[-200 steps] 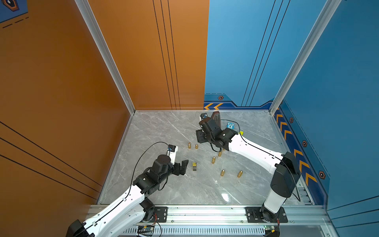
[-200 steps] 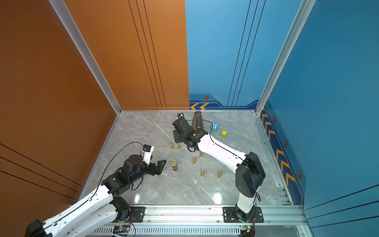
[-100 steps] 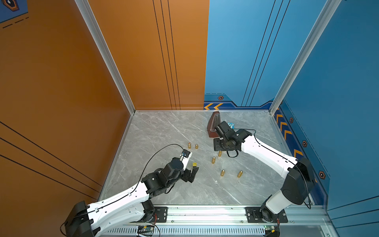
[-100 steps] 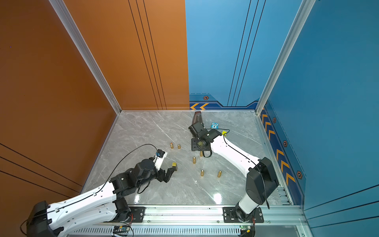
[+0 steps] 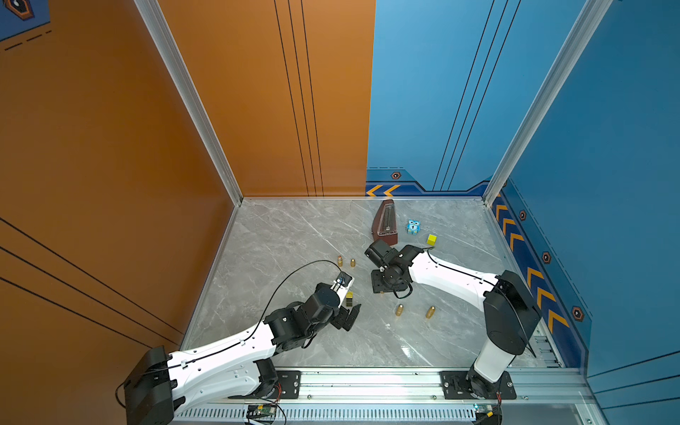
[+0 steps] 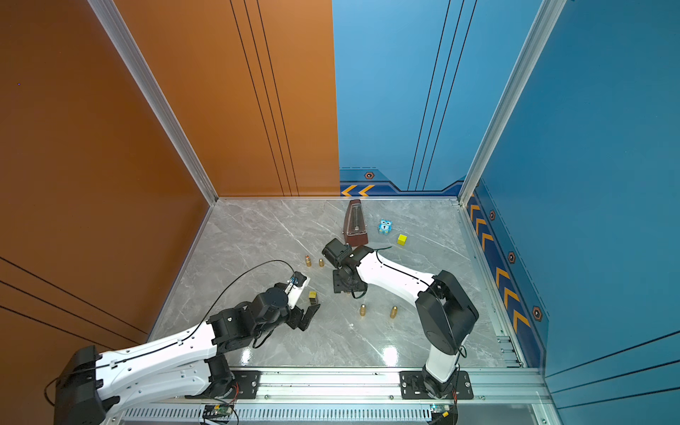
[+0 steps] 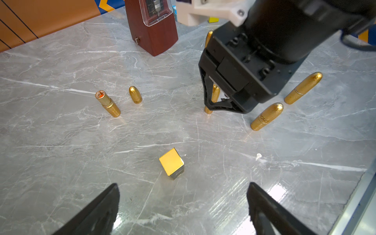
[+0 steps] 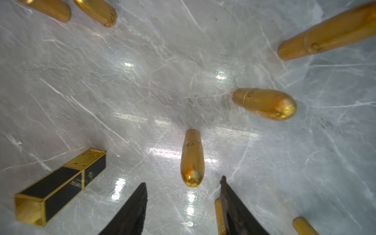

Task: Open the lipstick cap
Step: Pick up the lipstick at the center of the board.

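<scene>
left pincer [image 7: 183, 184] spread wide near square lipstick [image 7: 172, 163]; right pincer [image 8: 183, 181] part-spread at upright bullet lipstick [image 7: 215, 92], off-centre closing could topple it.

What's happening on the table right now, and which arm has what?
The right gripper is down at a standing bullet-shaped gold lipstick, jaws open either side of it, not yet gripping. The left gripper hovers wide open facing the square black-and-gold lipstick, touching nothing. Farther back, an opened lipstick stands with its cap beside it.
</scene>
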{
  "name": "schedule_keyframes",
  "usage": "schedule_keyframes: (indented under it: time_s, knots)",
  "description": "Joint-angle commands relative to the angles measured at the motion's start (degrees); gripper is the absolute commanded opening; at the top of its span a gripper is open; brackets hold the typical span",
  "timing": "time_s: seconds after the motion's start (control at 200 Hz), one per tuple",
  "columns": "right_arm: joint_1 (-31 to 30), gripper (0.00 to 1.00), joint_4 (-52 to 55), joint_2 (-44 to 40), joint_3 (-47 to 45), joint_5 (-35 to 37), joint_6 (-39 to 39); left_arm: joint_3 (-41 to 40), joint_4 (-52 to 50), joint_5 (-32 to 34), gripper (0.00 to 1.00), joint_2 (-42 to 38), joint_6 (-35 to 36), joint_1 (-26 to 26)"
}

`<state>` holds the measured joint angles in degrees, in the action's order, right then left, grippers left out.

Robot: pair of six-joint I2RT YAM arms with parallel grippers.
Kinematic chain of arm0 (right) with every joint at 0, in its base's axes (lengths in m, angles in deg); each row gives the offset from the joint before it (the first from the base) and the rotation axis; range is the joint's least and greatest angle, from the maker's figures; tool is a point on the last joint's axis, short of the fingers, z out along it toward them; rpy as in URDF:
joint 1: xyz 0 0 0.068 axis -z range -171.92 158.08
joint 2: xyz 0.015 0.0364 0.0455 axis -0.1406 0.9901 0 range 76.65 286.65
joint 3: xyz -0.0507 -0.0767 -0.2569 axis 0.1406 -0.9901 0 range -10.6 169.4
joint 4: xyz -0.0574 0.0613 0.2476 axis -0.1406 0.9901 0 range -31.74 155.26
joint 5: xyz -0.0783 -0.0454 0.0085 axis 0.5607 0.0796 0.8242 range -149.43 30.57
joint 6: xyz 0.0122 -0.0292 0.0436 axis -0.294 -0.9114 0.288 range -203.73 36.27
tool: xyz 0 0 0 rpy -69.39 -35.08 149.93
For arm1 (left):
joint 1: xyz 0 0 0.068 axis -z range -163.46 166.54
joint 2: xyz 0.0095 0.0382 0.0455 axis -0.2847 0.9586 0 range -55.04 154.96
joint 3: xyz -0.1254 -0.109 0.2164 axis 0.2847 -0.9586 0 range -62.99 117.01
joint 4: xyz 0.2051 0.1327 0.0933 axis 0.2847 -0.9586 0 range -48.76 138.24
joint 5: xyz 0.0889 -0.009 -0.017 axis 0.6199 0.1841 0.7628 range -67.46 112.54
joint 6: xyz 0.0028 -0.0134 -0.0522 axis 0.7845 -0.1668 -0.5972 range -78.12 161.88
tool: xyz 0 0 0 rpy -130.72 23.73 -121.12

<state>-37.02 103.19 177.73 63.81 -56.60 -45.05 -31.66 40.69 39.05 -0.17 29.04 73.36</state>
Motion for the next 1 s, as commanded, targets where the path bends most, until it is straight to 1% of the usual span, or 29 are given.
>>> schedule_keyframes:
  time_s: [0.0, 0.11, 0.215, 0.445, 0.611, 0.776, 0.996]
  knots:
    - [0.30, 0.57, -0.67, 1.35, 0.24, 1.83, 0.98, 1.67, -0.89, 1.32, 0.98, -0.03, 1.28, 0.76]
    - [0.62, 0.51, -1.66, 2.45, -0.06, 3.52, 0.47, 1.98, -0.89, 1.58, 0.99, 0.47, 1.33, 0.75]
    - [0.63, 0.48, -2.66, 3.29, -0.17, 4.95, 0.42, 2.11, -0.89, 1.80, 0.99, 0.80, 1.22, 0.75]
    - [0.63, 0.44, -3.71, 6.26, 0.34, 4.96, -0.70, 2.07, -0.72, 2.29, 0.99, 0.94, 1.15, 0.75]
    - [0.64, 0.39, -3.88, 6.74, 0.30, 6.39, -1.08, 2.17, -0.73, 2.40, 0.99, 1.20, 1.15, 0.75]
    - [0.68, 0.33, -4.06, 7.83, 0.82, 5.99, -1.66, 1.92, -0.54, 2.73, 0.99, 1.20, 1.16, 0.75]
    - [0.73, 0.28, -4.20, 8.53, 1.10, 5.88, -2.35, 1.66, -0.45, 3.03, 0.98, 0.95, 1.26, 0.62]
